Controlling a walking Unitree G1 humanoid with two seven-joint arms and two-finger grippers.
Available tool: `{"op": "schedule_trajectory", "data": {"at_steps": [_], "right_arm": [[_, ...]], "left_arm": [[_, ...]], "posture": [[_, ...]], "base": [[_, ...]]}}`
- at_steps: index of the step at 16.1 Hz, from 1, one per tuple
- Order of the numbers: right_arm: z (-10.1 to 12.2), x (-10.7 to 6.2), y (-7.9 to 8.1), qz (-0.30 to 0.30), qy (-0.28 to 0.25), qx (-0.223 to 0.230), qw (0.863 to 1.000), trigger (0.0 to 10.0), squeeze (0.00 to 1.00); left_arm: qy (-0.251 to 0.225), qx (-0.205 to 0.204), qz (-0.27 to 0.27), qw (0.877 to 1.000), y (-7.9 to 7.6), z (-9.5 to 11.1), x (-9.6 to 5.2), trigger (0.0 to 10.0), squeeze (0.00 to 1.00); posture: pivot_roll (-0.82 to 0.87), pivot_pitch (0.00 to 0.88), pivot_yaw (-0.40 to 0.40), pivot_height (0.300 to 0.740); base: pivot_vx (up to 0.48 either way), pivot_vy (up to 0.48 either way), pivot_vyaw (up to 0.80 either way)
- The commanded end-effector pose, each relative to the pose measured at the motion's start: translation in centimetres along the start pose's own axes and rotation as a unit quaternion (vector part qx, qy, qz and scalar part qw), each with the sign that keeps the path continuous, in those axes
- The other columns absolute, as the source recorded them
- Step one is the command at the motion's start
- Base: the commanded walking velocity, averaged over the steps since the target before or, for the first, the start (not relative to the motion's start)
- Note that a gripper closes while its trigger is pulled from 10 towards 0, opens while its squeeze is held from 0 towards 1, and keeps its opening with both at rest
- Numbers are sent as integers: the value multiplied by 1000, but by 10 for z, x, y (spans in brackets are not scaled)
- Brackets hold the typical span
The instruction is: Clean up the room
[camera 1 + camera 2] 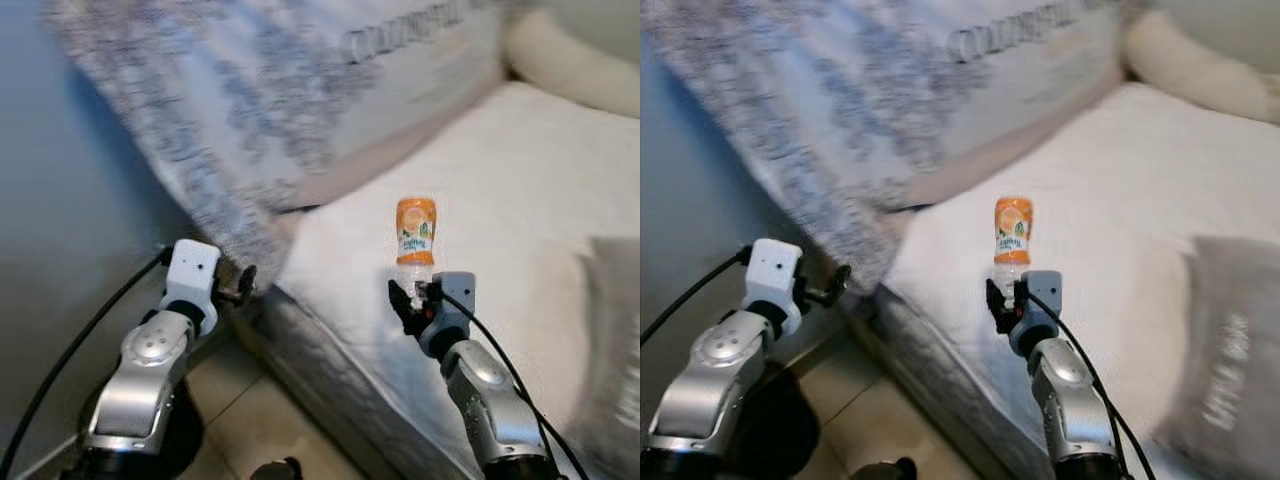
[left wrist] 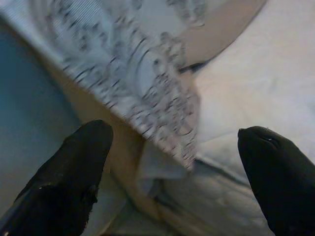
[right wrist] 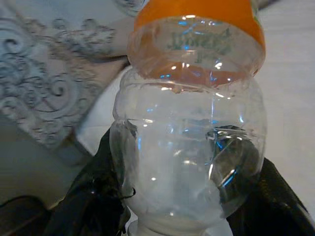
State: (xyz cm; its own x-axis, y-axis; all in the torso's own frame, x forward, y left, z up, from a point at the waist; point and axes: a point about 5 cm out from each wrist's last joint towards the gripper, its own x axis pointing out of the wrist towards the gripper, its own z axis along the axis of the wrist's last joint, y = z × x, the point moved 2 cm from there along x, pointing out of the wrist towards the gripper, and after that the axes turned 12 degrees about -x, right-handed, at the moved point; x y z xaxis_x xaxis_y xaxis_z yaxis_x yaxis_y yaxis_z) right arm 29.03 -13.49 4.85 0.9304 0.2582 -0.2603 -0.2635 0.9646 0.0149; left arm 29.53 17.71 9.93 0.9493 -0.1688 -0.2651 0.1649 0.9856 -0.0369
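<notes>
An empty clear plastic bottle (image 1: 414, 242) with an orange label lies nearly level in my right gripper (image 1: 411, 297), which is shut on its clear neck end. It is held over the white mattress (image 1: 520, 190) near the bed's edge. In the right wrist view the bottle (image 3: 189, 132) sits between the two black fingers (image 3: 91, 196). My left gripper (image 1: 240, 283) is raised at the bed's corner, just below a hanging patterned blanket (image 1: 230, 110). Its fingers (image 2: 69, 177) stand wide open with nothing between them.
A grey patterned blanket (image 2: 147, 83) drapes over the bed's left corner down toward the floor. A grey pillow (image 1: 1230, 340) lies on the mattress at the right. A cream bolster (image 1: 570, 60) sits at the far right. A blue-grey wall (image 1: 60, 230) is on the left, tiled floor (image 1: 260, 420) below.
</notes>
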Motion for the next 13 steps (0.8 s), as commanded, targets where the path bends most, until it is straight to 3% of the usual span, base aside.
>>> {"op": "schedule_trajectory", "data": {"at_steps": [1,5,10,13], "right_arm": [[10,3,3,8,-9,3,1000,10000,0],[14,4,6,10,-11,15,1000,10000,0],[16,7,3,8,-6,8,1000,10000,0],[14,8,8,19,8,14,1000,10000,0]], "left_arm": [[0,12,7,1000,4,4,4,10000,0],[-23,-13,2,1000,4,15,6,10000,0],[-22,24,16,999,9,15,9,10000,0],[-28,13,11,999,6,15,10,10000,0]], "posture": [[-17,0,30,740],[-13,0,35,740],[-12,0,41,740],[-23,0,43,740]], "base": [[0,0,800],[0,0,800],[0,0,800],[0,0,800]]}}
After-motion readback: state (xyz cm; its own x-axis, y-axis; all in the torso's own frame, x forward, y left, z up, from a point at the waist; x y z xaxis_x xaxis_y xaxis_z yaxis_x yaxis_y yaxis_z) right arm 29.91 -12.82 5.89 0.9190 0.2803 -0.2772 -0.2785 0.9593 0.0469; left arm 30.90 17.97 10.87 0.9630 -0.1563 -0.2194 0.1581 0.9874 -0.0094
